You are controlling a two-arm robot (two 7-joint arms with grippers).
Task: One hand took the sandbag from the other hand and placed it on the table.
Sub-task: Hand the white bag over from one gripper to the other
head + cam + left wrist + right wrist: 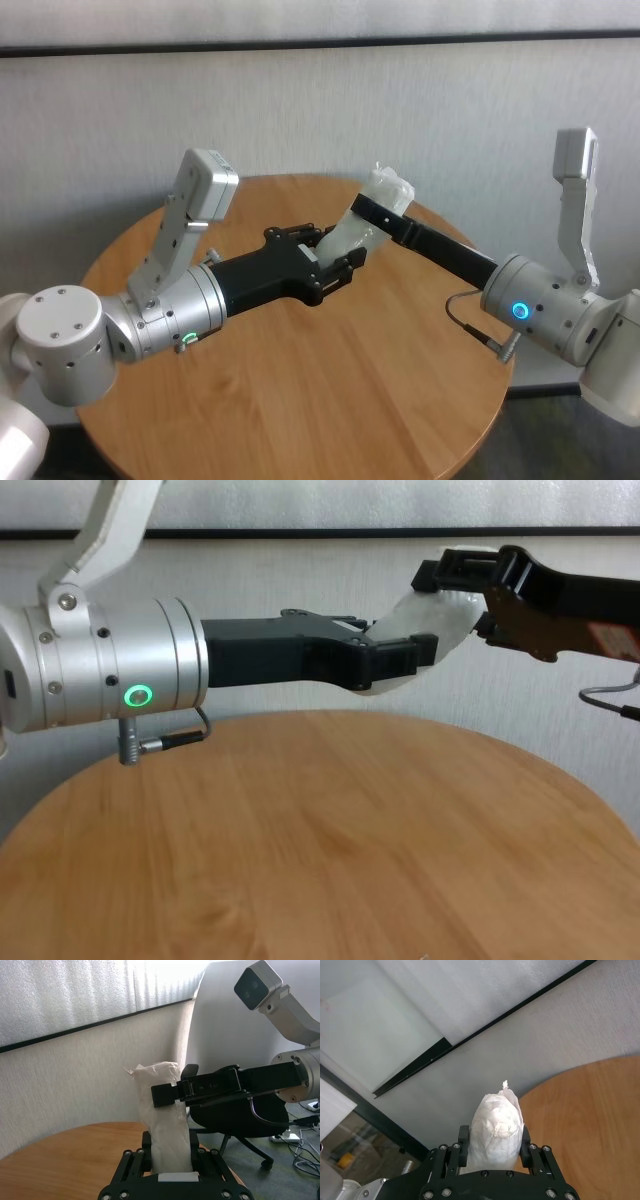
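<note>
white crinkled sandbag [368, 222] hangs over the round wooden table [300, 400], clenched by both the green-ringed left gripper [335, 262] and blue-ringed right gripper [372, 207]; release and placing remain.

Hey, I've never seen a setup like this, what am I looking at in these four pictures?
This is a two-armed robot over a round wooden table. One picture looks down from its head, one looks out from its chest, and two come from cameras on its wrists. The left gripper, on the arm with the green ring, is shut on the lower end of a white sandbag. The right gripper, on the arm with the blue ring, is shut on its upper end. The bag hangs in the air above the table, held by both.
</note>
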